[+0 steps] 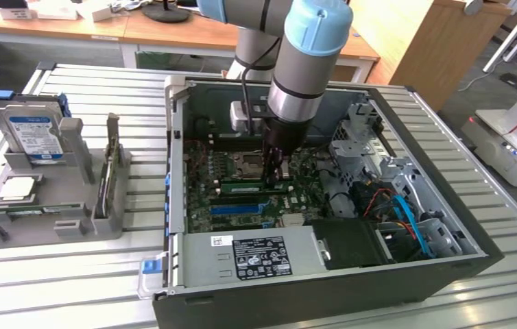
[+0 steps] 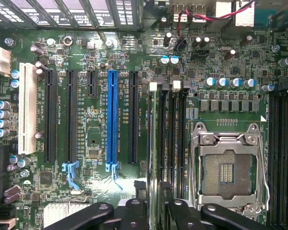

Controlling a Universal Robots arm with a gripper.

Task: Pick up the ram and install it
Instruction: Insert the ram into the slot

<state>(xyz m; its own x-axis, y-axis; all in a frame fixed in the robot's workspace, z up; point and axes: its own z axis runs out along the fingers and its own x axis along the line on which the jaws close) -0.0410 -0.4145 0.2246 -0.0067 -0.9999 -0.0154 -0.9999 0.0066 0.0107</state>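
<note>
Ram [image 2: 156, 143] stands on its long edge in a memory slot [image 2: 167, 143] on the motherboard, just beside the empty CPU socket [image 2: 228, 167] and between that socket and the row of expansion slots, among them a blue slot [image 2: 112, 115]. Seen from directly above by the wrist camera, it is a long, thin green strip running the length of its slot; from this angle its flat faces and any label are hidden. It looks upright and level, which suggests it is already home in the slot, though whether the white end latches have closed cannot be told. The gripper [image 2: 156, 206] hangs straight over one end of the stick, its black fingers [image 2: 134, 213] parted to either side of the top edge with a sliver of gap showing, so it appears to pinch nothing. That vertical, straddling pose suits a part that has to go straight down into a narrow slot. In the exterior view the arm [image 1: 299, 62] reaches down into the open case [image 1: 174, 137], which lies on its side on a slatted table [image 1: 57, 288] so the board faces up, and the gripper [image 1: 277, 179] sits low over the board. Well apart, at the exterior view's left, a grey holder [image 1: 75, 226] keeps a hard drive [image 1: 34, 130] propped upright and a square silver chip [image 1: 19, 186] lying flat.
</note>
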